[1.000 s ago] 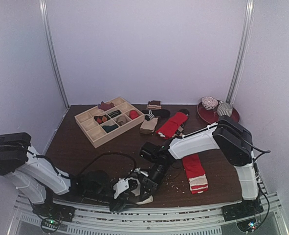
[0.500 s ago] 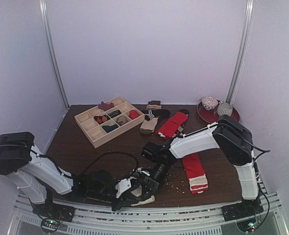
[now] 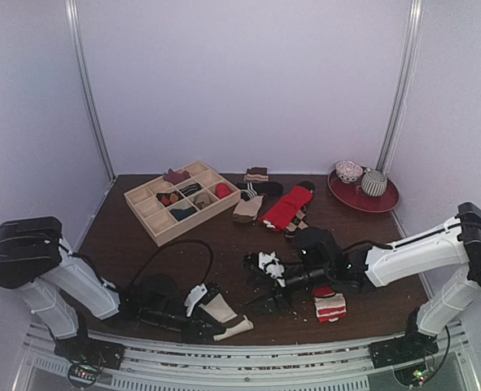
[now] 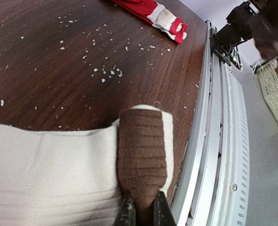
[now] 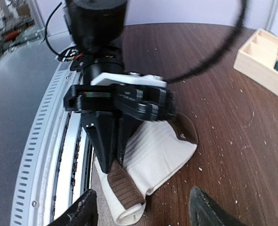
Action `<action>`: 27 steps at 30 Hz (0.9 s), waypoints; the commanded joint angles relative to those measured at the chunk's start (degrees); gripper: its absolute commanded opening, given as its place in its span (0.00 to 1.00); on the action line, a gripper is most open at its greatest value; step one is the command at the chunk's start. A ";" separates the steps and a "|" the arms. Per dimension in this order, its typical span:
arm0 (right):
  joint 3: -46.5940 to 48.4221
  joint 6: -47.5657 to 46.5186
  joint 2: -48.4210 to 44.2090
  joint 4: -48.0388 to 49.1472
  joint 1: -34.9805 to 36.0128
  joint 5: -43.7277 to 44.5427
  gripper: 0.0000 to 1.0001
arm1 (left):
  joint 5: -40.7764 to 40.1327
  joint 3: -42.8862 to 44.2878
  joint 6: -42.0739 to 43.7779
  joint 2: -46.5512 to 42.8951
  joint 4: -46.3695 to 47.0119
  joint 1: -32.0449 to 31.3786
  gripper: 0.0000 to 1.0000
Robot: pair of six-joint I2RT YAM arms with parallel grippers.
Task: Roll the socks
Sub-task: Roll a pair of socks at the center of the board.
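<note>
**Left claw** [image 4: 143, 212]. Fingers together, clamped on the brown band [image 4: 143, 155] of the cream sock [image 4: 49, 174]. The band stands up in a fold right at the tips. The rest of the sock lies flat on the table [image 4: 59, 70], running off to one side of the claw. The metal rail [image 4: 209, 141] at the table's edge is just beside the tips on the other side.

**Right claw** [image 5: 146, 214]. Fingers wide apart, nothing between them. It faces the left claw across the cream sock, near but not touching.

**Red sock with white stripes** [image 3: 330, 303]. Lies flat back by the right claw's wrist, well apart from the left claw. Untouched, not yet rolled.

**Sundries.** White specks [image 4: 108, 71] are scattered over the wood ahead of the left claw. A wooden tray [image 3: 155, 220] sits far beyond both claws.

**Step in hand, as I judge it.** This looks like the start of the roll on the cream sock.

**Handling notes.**
- Keep the pinch firm on the band.
- Turn the band over onto the sock's body, away from the rail, so nothing slides off the edge.
- The right claw would do best pressing the flat body down while the roll tightens.
- Keep the roll square to the sock's length. Soft knit skews and loosens easily.
</note>
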 commanded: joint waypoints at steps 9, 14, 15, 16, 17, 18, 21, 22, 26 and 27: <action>2.13 -25.21 6.73 -6.32 12.05 15.16 0.66 | 6.76 -2.45 -4.13 4.93 -8.96 1.87 0.00; 2.95 -27.21 9.51 -6.22 12.64 20.69 0.65 | 7.45 -2.53 -3.52 5.08 -9.27 1.86 0.00; 2.73 -27.56 9.73 -5.14 12.69 21.34 0.65 | 7.53 -2.53 -3.37 5.08 -9.40 1.87 0.00; 2.62 -28.07 10.12 -4.36 12.70 21.74 0.65 | 7.54 -2.54 -3.34 5.09 -9.37 1.84 0.00; 2.78 -28.54 10.56 -4.05 12.70 21.85 0.64 | 7.63 -2.61 -3.30 5.02 -9.36 1.83 0.00; 3.19 -28.96 11.24 -4.14 12.70 21.95 0.63 | 7.66 -2.70 -3.18 5.01 -9.41 1.86 0.00; 4.28 -29.14 12.92 -4.73 12.93 21.41 0.55 | 7.58 -2.79 -3.29 4.98 -9.33 1.88 0.00; 4.50 -29.08 13.17 -4.98 13.06 21.15 0.53 | 7.58 -2.85 -3.34 4.98 -9.23 1.86 0.00; 3.70 -29.06 13.19 -3.16 13.90 22.65 0.52 | 7.72 -2.93 -3.33 5.24 -8.88 1.88 0.00; 3.73 -29.16 13.15 -3.16 13.93 22.71 0.51 | 7.81 -2.89 -3.31 5.43 -8.92 1.84 0.00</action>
